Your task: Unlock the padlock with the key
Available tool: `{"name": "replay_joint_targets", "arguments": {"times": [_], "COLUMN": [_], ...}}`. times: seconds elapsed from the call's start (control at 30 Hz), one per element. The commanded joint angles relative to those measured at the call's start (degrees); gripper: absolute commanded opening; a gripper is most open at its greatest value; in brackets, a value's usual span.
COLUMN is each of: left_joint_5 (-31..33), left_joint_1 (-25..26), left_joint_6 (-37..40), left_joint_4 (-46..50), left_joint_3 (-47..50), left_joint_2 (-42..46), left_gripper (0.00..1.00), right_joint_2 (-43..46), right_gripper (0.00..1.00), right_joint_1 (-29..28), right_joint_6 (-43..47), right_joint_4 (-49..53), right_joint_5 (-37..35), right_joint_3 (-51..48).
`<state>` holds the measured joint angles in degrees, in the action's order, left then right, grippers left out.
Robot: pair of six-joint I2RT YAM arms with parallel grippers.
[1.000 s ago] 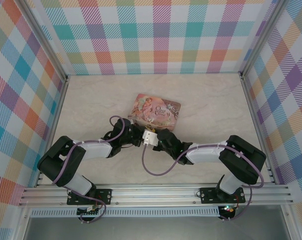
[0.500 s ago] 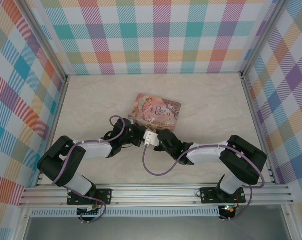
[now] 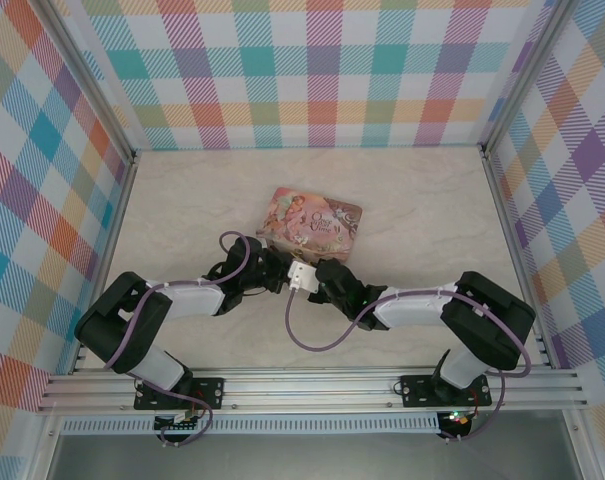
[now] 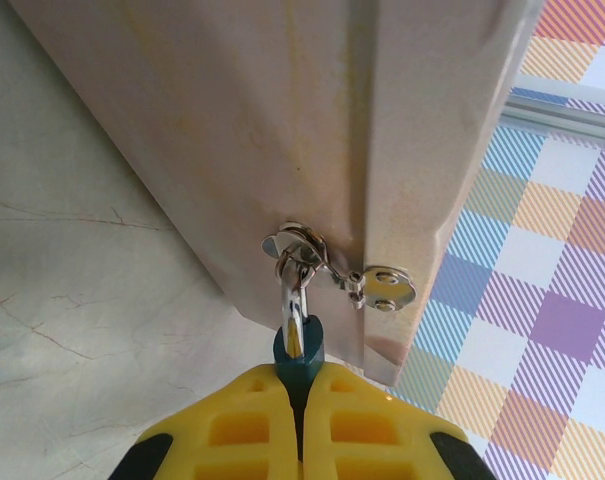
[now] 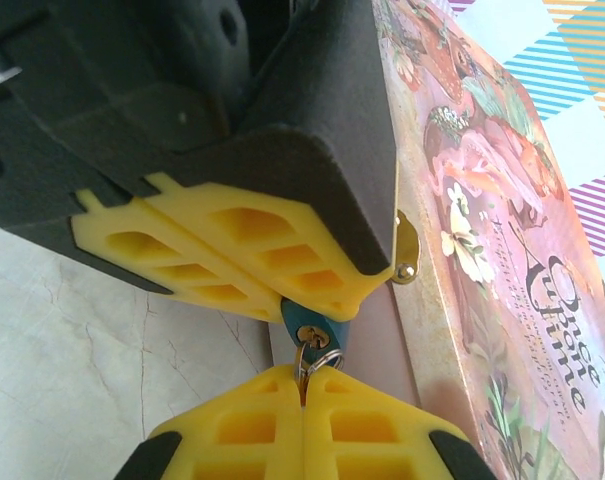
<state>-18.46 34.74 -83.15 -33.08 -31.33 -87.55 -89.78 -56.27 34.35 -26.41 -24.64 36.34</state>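
The padlock (image 4: 300, 352) has a small teal body and a silvery shackle (image 4: 293, 298) hooked through the clasp on the front of the pink tin (image 3: 310, 222). My left gripper (image 4: 302, 388) is shut on the padlock's body from below. In the right wrist view the padlock (image 5: 315, 322) shows its brass keyhole, with the key (image 5: 308, 352) and its wire ring sticking out of it. My right gripper (image 5: 302, 388) is shut on the key's head, directly facing the left gripper's yellow fingers (image 5: 222, 250). Both grippers meet at the tin's near edge (image 3: 300, 274).
The pink pictured tin (image 5: 482, 230) lies flat on the marble-patterned table (image 3: 182, 200), mid-table. Its round clasp plate (image 4: 384, 286) sits beside the shackle. Plaid walls (image 3: 42, 200) close in the left, back and right sides. A purple cable (image 3: 312, 340) loops under the right arm.
My right gripper's jaws have closed onto the key. Both arms have stayed almost where they were.
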Motion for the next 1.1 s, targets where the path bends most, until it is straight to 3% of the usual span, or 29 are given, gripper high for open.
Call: {"name": "replay_joint_targets", "arguments": {"times": [0.0,0.2,0.57,0.8,0.93,1.07], "left_joint_5": [-1.58,-1.65,-0.42,0.42,1.55,3.14], "left_joint_1": [0.59,0.65,1.38,1.56,1.55,1.56], "left_joint_6": [-0.47,-0.51,-1.14,-0.63,2.44,9.33], "left_joint_4": [-1.92,-1.99,-2.32,-1.93,1.39,8.53], "left_joint_3": [-1.6,-1.8,-2.43,-1.98,-1.98,-2.89], "left_joint_2": [1.44,1.66,1.67,1.68,2.35,3.31], "left_gripper": [0.0,0.0,0.0,0.0,0.0,0.0], "right_joint_2": [0.05,0.28,1.86,3.83,6.89,13.46], "right_gripper": [0.01,0.0,0.0,0.0,0.1,0.34], "right_joint_1": [0.22,0.2,0.28,1.93,3.84,7.16], "right_joint_6": [-3.74,-12.25,-38.75,-44.51,-43.37,-42.53], "right_joint_4": [0.12,3.16,11.15,11.9,14.8,17.62], "right_joint_5": [-0.05,0.41,4.98,8.92,11.13,16.48], "right_joint_3": [1.52,3.17,7.88,6.86,4.73,1.45]}}
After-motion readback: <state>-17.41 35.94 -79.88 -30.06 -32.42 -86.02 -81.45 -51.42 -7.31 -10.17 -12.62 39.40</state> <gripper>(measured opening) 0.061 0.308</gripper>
